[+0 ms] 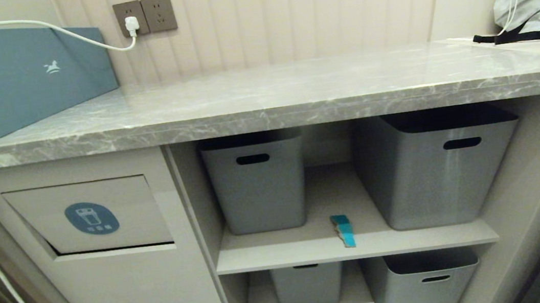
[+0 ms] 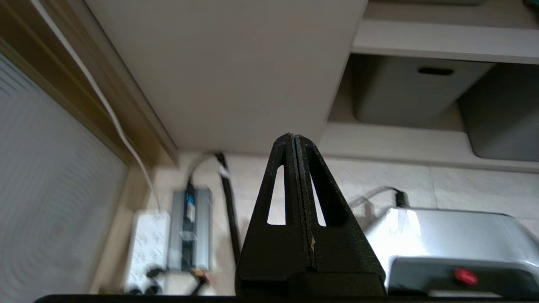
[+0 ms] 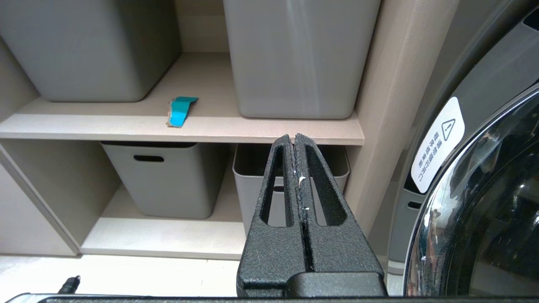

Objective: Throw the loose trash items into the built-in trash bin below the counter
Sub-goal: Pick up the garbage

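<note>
**Spotting one teal scrap on the shelf, both grippers empty**

Lying flat on the upper shelf [image 1: 313, 254] below the worktop [image 1: 264, 101], a small teal-blue wrapper [image 1: 343, 230] sits between two grey tubs [image 1: 256, 184], near the shelf's front edge and touching neither tub. The right wrist view shows it too [image 3: 181, 110], with a bent end and a torn, pale edge. No bottle and no second wrapper show in any view. The built-in trash bin [image 1: 90, 217], a beige flap with a round blue icon, is set into the cabinet front to the left of the shelves, its flap slightly ajar at the lower edge.

The wrapper looks very light, thin and limp, so it should weigh nothing in a grip but could slide or flutter away if nudged. Lying flat on the board, it offers little to pinch; the raised, folded end seems the best place to take hold, with the tips coming down on either side of that crease.

The left gripper [image 2: 294, 141] has its jaws pressed fully together with nothing between them, hanging low before the plain cabinet panel, above the floor and its cables. The right gripper [image 3: 294, 141] likewise has its jaws closed on nothing, pointing towards the lower shelf, with the wrapper above and to one side. Either would need to spread its jaws before a pick.
</note>
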Controlling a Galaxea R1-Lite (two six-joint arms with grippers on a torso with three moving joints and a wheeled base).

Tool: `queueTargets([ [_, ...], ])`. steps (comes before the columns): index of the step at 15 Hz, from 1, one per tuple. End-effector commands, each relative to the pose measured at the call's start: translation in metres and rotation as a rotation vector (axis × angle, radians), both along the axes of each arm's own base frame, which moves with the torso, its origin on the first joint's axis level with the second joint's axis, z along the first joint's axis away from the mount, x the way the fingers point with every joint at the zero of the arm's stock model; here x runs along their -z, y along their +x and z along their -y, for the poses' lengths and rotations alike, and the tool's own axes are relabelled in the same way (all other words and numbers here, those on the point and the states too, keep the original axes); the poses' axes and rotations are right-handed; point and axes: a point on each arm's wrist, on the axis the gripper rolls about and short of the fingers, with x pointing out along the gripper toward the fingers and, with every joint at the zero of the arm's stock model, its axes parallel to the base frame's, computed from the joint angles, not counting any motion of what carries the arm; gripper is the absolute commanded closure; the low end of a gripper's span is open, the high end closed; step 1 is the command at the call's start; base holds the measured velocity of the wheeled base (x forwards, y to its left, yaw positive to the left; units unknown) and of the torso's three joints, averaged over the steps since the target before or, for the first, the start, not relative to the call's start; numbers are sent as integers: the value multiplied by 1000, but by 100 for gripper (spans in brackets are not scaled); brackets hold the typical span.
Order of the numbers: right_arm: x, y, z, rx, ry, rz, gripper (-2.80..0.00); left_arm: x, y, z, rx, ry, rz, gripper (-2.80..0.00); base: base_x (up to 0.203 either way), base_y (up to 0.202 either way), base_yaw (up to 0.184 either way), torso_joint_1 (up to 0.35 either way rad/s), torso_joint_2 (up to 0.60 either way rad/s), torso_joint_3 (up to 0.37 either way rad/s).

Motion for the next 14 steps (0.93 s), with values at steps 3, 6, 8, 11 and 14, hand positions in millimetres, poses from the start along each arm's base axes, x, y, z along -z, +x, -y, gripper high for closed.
queueTargets([
  [3, 0, 0, 0, 0, 0, 0, 0, 31, -12, 1, -62, 122, 196, 0, 0, 0, 0, 0, 0, 0],
  [6, 0, 0, 0, 0, 0, 0, 0, 39, -14, 2, 6, 103, 118, 0, 0, 0, 0, 0, 0, 0],
  [8, 0, 0, 0, 0, 0, 0, 0, 39, -14, 2, 115, 90, 124, 0, 0, 0, 0, 0, 0, 0],
  [11, 0, 0, 0, 0, 0, 0, 0, 40, -24, 1, 126, 92, 242, 0, 0, 0, 0, 0, 0, 0],
  [14, 0, 0, 0, 0, 0, 0, 0, 43, -37, 1, 109, 102, 407, 0, 0, 0, 0, 0, 0, 0],
])
